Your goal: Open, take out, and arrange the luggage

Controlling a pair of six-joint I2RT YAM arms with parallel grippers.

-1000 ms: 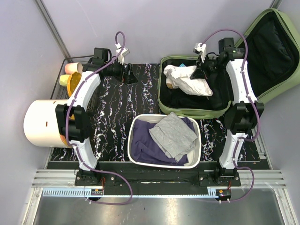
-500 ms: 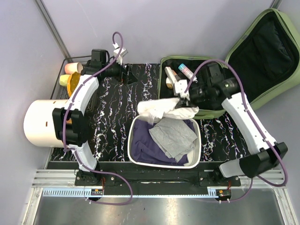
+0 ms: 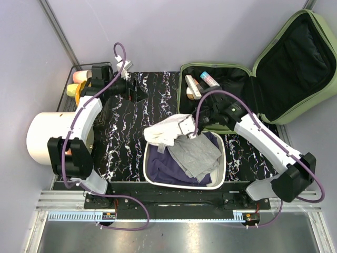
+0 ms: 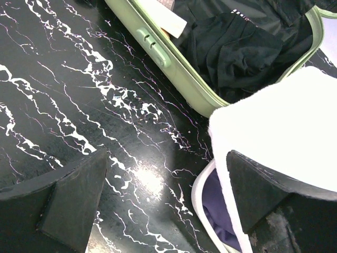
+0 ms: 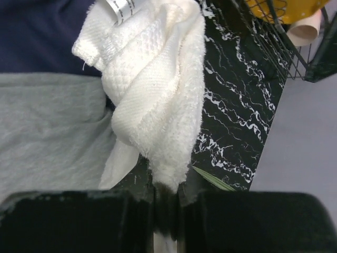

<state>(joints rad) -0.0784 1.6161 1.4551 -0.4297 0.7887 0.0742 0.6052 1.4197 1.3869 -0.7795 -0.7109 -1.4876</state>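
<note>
**A:** Status?

**B:** The luggage lies open behind and to the right of the right claw, with the lid tipped back and the base on the black marbled surface. The white bin is directly under that claw, with a grey garment and a navy garment in it.

**A:** Claws?

**B:** The right claw is nearly closed, pinching a white towel. The towel hangs left of the claw, over the bin's far-left rim. The left claw is spread full width and holds nothing. It sits well off to the left, facing the luggage wall.

**A:** Step?

**B:** Looks like take-out, mid-transfer. The towel is out of the luggage but not yet set down.

**A:** Next?

**B:** Probably shift toward the bin centre, lower and release, so the towel lands inside instead of draping over the rim. After that, the small items behind the right claw in the luggage: a tube and a flat box. Those likely need a narrower, more careful pinch.
</note>
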